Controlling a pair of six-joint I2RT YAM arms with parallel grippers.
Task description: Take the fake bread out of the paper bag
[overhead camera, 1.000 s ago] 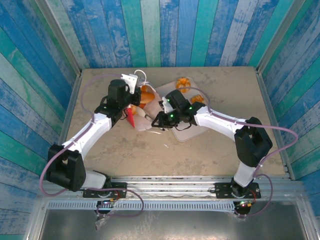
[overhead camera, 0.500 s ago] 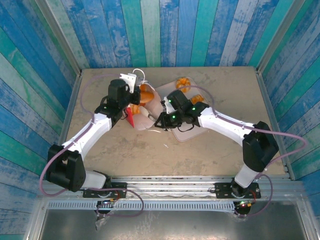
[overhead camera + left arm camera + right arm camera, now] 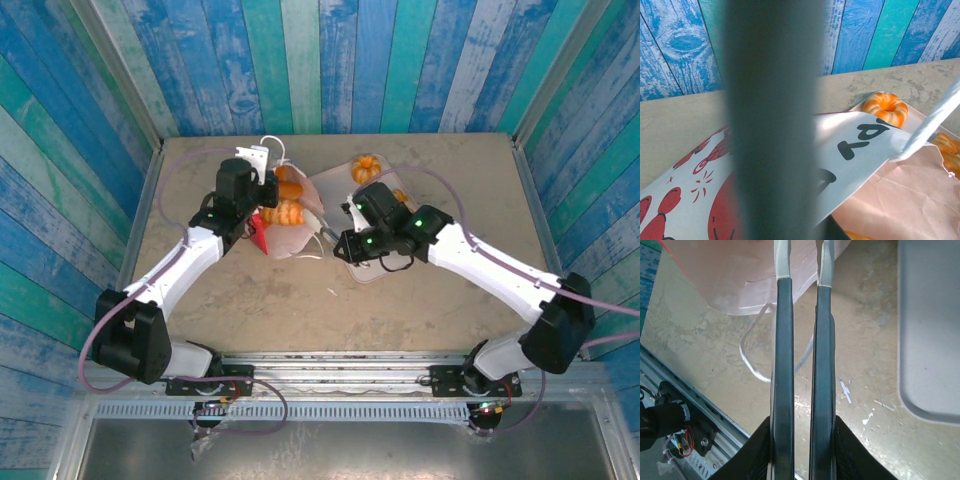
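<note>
Where the paper bag (image 3: pixel 850 170) curls, black characters show; none reads clearly.

bag (image 3: pixel 295 238): white paper with red print and white cord handles; lies crumpled on its side, overlapping the tray's (image 3: pixel 332 187) left edge.
rolls (image 3: pixel 283 212): two, glossy golden-orange, side by side at the bag's far end, left of the tray.
ring (image 3: pixel 366 165): ridged, orange, on the tray's far corner.

Blue-teal plank walls (image 3: pixel 330 60), beige tabletop (image 3: pixel 430 315), metal rail (image 3: pixel 350 368)
</note>
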